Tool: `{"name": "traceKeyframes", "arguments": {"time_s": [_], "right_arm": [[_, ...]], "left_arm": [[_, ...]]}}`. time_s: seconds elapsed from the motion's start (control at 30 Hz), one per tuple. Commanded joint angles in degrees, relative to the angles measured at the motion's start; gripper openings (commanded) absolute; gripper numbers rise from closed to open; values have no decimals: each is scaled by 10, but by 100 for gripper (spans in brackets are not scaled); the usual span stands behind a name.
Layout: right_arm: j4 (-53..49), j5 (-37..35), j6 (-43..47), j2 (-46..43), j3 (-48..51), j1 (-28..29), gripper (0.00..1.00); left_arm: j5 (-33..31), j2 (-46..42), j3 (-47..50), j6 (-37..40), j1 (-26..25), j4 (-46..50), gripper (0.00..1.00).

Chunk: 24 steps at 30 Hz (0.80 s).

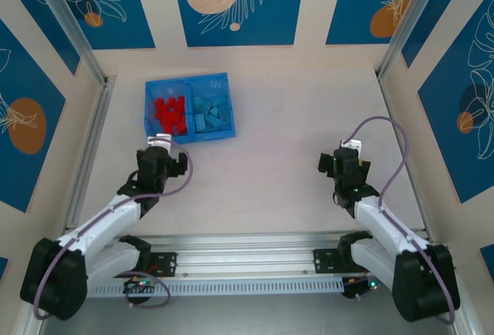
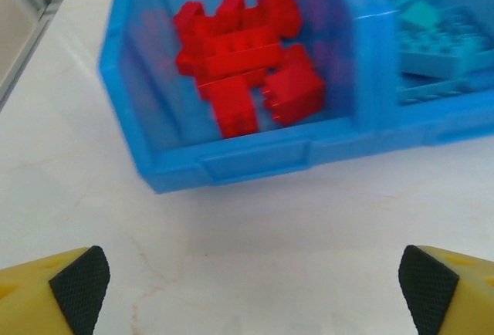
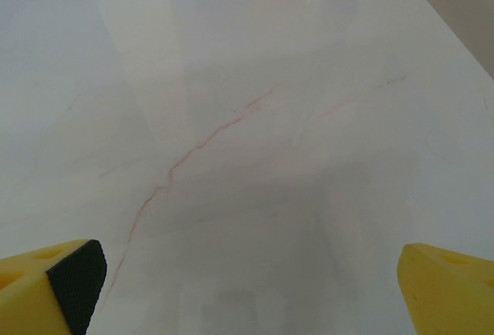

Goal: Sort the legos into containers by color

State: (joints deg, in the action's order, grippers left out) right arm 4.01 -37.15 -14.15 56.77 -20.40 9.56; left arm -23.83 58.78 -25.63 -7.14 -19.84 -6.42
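Resting sorted in the tray [image 1: 189, 79] toward the far left corner of the tabletop [image 1: 278, 150]: red legos [image 2: 247, 57] heaped in the left compartment, light blue legos [image 1: 211, 113] in the right, with the middle wall between them. Judged done or close to it, going by the two colours lying apart.

Left hand [image 2: 251, 285] just beside the tray's near wall, some way above the tabletop, jaws spread wide and pinching nothing. Right hand [image 3: 251, 285] near the right edge, well apart from the tray, also spread and empty above bare marbled surface.

Step in hand, as judged: clearing the left hand from the tray. Best done by raising it first, then drawing it toward the near edge with jaws apart, so as not to nudge the low wall or tip the light tray.

Open room: broad bare tabletop between the tray and the right hand. Tighter on the left, beside the metal rail [image 1: 86, 157] along the left edge.
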Motion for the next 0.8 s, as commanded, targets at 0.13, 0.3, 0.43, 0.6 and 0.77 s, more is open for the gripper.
{"name": "traceKeyframes", "arguments": {"time_s": [0.13,0.3,0.43,0.6,0.77], "right_arm": [[297,142,41,195,-34,-50,99],[358,219,65,279,-56,-76,99],[453,199,63,303,-14,-72,100],[461,187,61,307,-16,-70,99],[459,188,61,305,-17,-71,100]], "left_arm": [[93,38,56,47,89,-255,100],[103,123,50,91,120,-328,100],[160,199,39,69,165,-361,100],[230,286,21,88,172,-397,100],[242,293,23,98,169,-408,100]]}}
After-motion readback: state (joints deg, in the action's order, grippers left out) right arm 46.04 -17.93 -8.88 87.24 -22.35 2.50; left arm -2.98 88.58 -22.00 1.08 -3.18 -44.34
